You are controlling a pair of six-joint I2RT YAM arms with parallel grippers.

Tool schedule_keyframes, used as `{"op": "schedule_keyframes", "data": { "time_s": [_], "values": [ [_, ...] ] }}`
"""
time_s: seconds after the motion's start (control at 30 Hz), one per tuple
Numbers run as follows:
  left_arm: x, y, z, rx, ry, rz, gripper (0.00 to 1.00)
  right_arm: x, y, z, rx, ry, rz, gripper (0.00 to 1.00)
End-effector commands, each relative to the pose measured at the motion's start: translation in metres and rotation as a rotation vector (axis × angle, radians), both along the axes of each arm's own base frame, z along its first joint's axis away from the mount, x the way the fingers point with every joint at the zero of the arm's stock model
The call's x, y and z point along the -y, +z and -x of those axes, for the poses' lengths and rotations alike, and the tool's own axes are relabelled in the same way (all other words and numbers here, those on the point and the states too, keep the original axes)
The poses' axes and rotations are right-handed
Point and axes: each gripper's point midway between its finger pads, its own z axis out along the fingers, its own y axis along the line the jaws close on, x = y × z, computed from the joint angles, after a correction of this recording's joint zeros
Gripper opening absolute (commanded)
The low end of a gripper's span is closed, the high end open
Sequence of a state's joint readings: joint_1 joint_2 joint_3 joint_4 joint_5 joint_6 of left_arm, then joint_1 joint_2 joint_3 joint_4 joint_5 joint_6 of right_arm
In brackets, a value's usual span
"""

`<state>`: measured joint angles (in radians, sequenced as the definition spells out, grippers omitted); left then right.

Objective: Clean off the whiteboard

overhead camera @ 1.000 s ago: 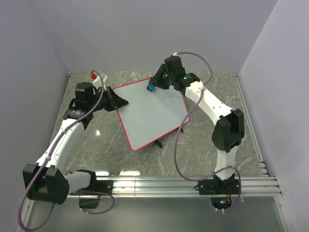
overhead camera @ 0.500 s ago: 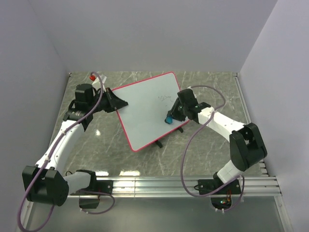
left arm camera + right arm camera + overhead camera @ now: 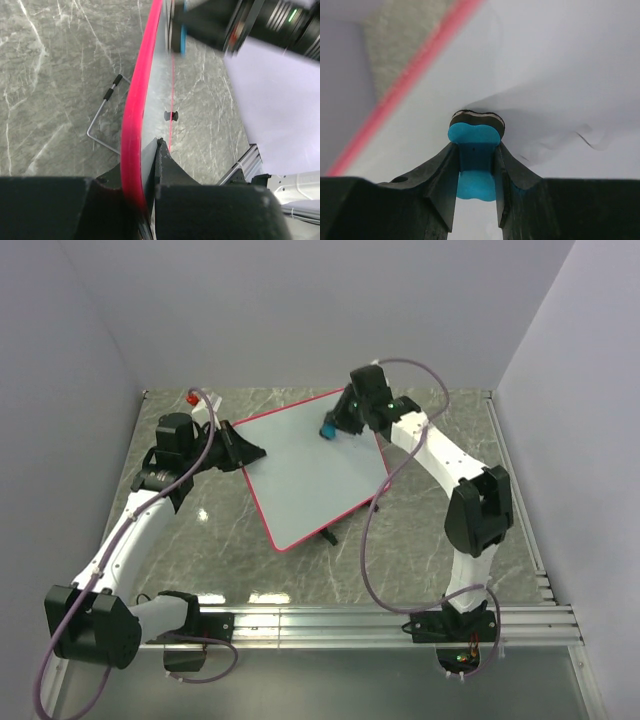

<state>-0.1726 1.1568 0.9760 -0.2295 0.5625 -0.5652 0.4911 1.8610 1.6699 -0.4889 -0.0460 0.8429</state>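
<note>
The whiteboard [image 3: 305,472], white with a thin red-pink frame, is held tilted over the marble table. My left gripper [image 3: 243,453] is shut on its left edge; in the left wrist view the pink frame [image 3: 138,115] runs between the jaws. My right gripper [image 3: 332,426] is shut on a small blue eraser [image 3: 327,428] and presses its dark felt against the board's far part. In the right wrist view the eraser [image 3: 475,150] sits on the white surface [image 3: 560,75], with a faint dark stroke [image 3: 590,141] to its right.
A red-capped marker [image 3: 194,398] lies at the table's far left. The board's wire stand with black-tipped feet [image 3: 331,535] hangs below its near edge and shows in the left wrist view [image 3: 102,112]. An aluminium rail [image 3: 380,620] runs along the near edge.
My right gripper with the eraser swept from the board's far edge down to its right side, then back up to the far part. The scribble on the board still shows in part. The left arm stayed put.
</note>
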Motion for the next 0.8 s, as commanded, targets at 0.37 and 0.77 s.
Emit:
{"op": "schedule_keyframes", "data": {
  "time_s": [0.37, 0.77],
  "values": [
    [-0.026, -0.066, 0.017, -0.062, 0.001, -0.299, 0.0, 0.017, -0.057, 0.022, -0.089, -0.029, 0.016, 0.0],
    [-0.025, -0.066, 0.019, -0.06, -0.008, -0.289, 0.0, 0.055, -0.092, 0.036, -0.14, -0.073, 0.043, 0.0]
  ]
}}
